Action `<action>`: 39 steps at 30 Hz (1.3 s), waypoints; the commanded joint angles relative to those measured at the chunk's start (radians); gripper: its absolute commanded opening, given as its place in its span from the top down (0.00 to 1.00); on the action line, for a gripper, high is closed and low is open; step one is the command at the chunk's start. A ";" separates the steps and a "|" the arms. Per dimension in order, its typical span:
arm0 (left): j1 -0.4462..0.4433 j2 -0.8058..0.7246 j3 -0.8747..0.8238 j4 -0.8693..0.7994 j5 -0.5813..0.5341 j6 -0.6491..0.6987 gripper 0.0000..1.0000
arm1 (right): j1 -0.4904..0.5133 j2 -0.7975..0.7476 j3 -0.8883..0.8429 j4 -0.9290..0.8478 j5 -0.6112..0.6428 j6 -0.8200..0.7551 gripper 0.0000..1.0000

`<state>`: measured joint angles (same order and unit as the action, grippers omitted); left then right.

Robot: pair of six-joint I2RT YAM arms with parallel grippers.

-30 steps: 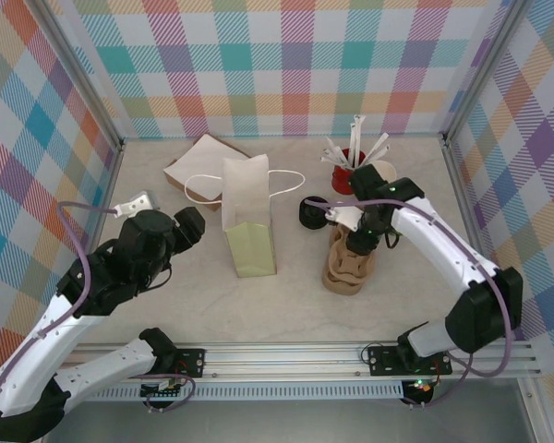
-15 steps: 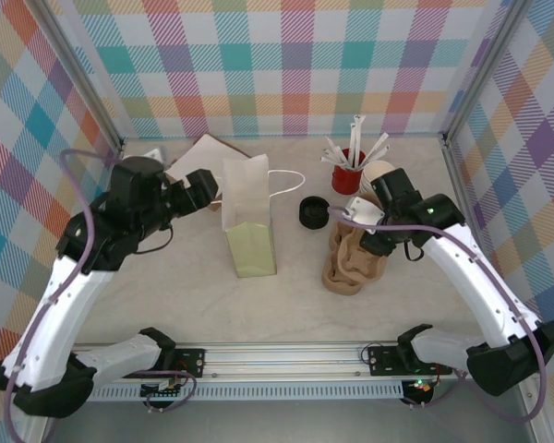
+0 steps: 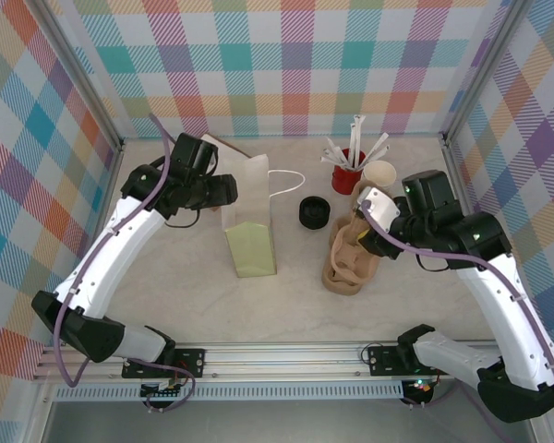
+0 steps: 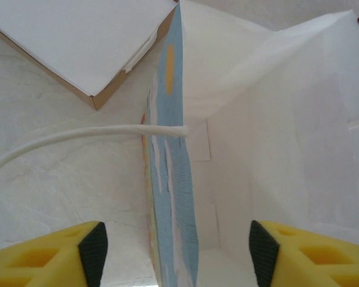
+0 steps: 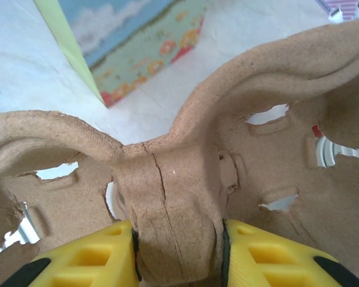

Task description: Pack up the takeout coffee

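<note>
Takeout coffee (image 3: 380, 173), a small round paper cup with a cream inside, stands upright at the upper right of the top view, just right of the red cup (image 3: 348, 175) of white-wrapped straws. Below it the right gripper (image 5: 179, 263) has its yellow jaws pinching the creased middle ridge of the pulp carrier (image 5: 185, 167), which is rough, brown, moulded fibre with torn-edged holes. The left gripper (image 4: 173, 251) has its jaws spread, one on each side of the paper bag (image 4: 275, 119) wall. The bag is smooth white inside and printed outside with blue sky and flowers, and has a white cord handle (image 4: 78, 136). A flat white box (image 4: 78, 42) with a brown edge lies at upper left. A round black lid (image 3: 313, 212) sits between bag and carrier.
</note>
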<state>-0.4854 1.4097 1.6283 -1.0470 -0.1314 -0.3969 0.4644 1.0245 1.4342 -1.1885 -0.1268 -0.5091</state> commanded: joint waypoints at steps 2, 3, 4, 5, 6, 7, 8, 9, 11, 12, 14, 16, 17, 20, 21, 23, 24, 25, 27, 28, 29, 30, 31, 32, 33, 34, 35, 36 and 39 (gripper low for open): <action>0.015 0.025 0.016 -0.004 -0.008 0.047 0.43 | -0.001 -0.005 0.056 0.056 -0.163 0.060 0.65; 0.016 0.032 0.014 -0.002 -0.003 0.053 0.46 | -0.001 -0.003 0.067 0.070 -0.192 0.061 0.65; 0.015 0.037 0.012 0.001 0.004 0.057 0.48 | -0.002 0.000 0.078 0.082 -0.219 0.061 0.65; 0.014 0.041 0.010 0.003 0.010 0.061 0.50 | -0.001 0.004 0.088 0.097 -0.237 0.061 0.65; 0.015 0.043 0.006 0.007 0.021 0.065 0.53 | -0.001 0.011 0.102 0.112 -0.260 0.062 0.65; 0.016 0.046 0.004 0.010 0.028 0.072 0.57 | -0.001 0.022 0.120 0.127 -0.285 0.067 0.65; 0.015 0.046 0.004 0.012 0.033 0.074 0.61 | -0.001 0.031 0.133 0.140 -0.311 0.072 0.65; 0.016 0.047 0.002 0.015 0.041 0.078 0.67 | -0.001 0.043 0.150 0.157 -0.340 0.084 0.65; 0.014 0.038 -0.001 0.027 0.059 0.085 0.77 | -0.001 0.068 0.174 0.190 -0.400 0.113 0.66; 0.015 0.032 -0.005 0.038 0.073 0.090 0.82 | -0.001 0.081 0.185 0.206 -0.428 0.131 0.66; 0.015 0.019 -0.014 0.058 0.109 0.097 0.90 | -0.001 0.104 0.193 0.251 -0.474 0.175 0.66; 0.014 0.004 -0.027 0.081 0.152 0.101 0.98 | -0.001 0.125 0.195 0.299 -0.525 0.221 0.67; 0.014 -0.002 -0.032 0.091 0.170 0.101 1.00 | -0.001 0.135 0.195 0.316 -0.542 0.238 0.67; 0.011 -0.023 -0.046 0.117 0.231 0.091 1.00 | 0.000 0.167 0.207 0.349 -0.589 0.284 0.67; 0.009 -0.030 -0.048 0.122 0.245 0.085 1.00 | 0.000 0.177 0.212 0.352 -0.595 0.291 0.67; 0.001 -0.043 -0.050 0.132 0.272 0.071 1.00 | 0.005 0.196 0.223 0.350 -0.594 0.296 0.67; -0.004 -0.048 -0.050 0.137 0.283 0.061 1.00 | 0.006 0.203 0.225 0.349 -0.590 0.295 0.67; -0.011 -0.053 -0.050 0.144 0.297 0.050 1.00 | 0.009 0.212 0.229 0.351 -0.588 0.298 0.67; -0.028 -0.059 -0.048 0.156 0.314 0.029 1.00 | 0.013 0.230 0.230 0.364 -0.598 0.308 0.67; -0.039 -0.063 -0.048 0.162 0.316 0.022 1.00 | 0.019 0.239 0.230 0.374 -0.601 0.317 0.68; -0.050 -0.063 -0.048 0.169 0.320 0.012 1.00 | 0.025 0.249 0.232 0.384 -0.608 0.325 0.68; -0.059 -0.066 -0.048 0.174 0.318 0.002 1.00 | 0.029 0.259 0.233 0.392 -0.612 0.333 0.68; -0.069 -0.067 -0.050 0.180 0.320 -0.012 1.00 | 0.033 0.270 0.236 0.400 -0.616 0.345 0.67; -0.078 -0.068 -0.050 0.184 0.320 -0.025 1.00 | 0.038 0.283 0.238 0.409 -0.626 0.362 0.68; -0.086 -0.066 -0.050 0.189 0.320 -0.038 1.00 | 0.041 0.291 0.238 0.417 -0.634 0.373 0.68; -0.096 -0.067 -0.054 0.196 0.319 -0.050 1.00 | 0.047 0.302 0.236 0.425 -0.645 0.389 0.68; -0.105 -0.067 -0.056 0.203 0.319 -0.061 1.00 | 0.055 0.312 0.234 0.426 -0.652 0.401 0.68; -0.110 -0.066 -0.060 0.207 0.318 -0.071 1.00 | 0.061 0.320 0.233 0.426 -0.652 0.403 0.68; -0.120 -0.067 -0.064 0.215 0.321 -0.097 1.00 | 0.074 0.341 0.224 0.418 -0.658 0.444 0.68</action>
<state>-0.5941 1.3636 1.5749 -0.8703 0.1703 -0.4469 0.5251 1.3540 1.6402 -0.8009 -0.7345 -0.1215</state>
